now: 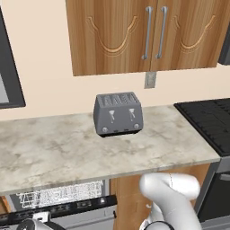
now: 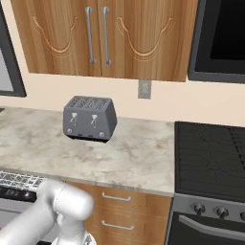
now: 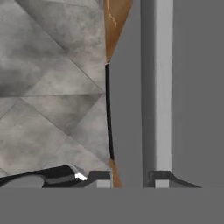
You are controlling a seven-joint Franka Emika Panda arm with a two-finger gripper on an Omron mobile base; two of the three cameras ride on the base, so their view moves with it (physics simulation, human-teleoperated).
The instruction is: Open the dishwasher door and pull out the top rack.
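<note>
Below the counter the dishwasher door (image 1: 67,210) leans outward at its top, so its black control strip faces up. Behind the strip lies the white wire top rack (image 1: 58,194), inside the machine; it also shows at the left edge as the top rack (image 2: 16,181). In the hand view the grey dishwasher door (image 3: 197,87) is very close, and its bar handle (image 3: 157,87) runs straight down to my right fingertip. My gripper (image 3: 130,180) is open, its fingertips set apart beside the door's edge, with nothing clearly clamped. The hand (image 1: 29,224) sits low in front of the door.
A grey toaster (image 1: 118,114) stands on the marble counter (image 1: 54,152). The black stove (image 1: 209,121) and the oven front are to the right, with wooden drawers (image 2: 119,210) between them and the dishwasher. Grey floor tiles (image 3: 48,87) lie left of the door.
</note>
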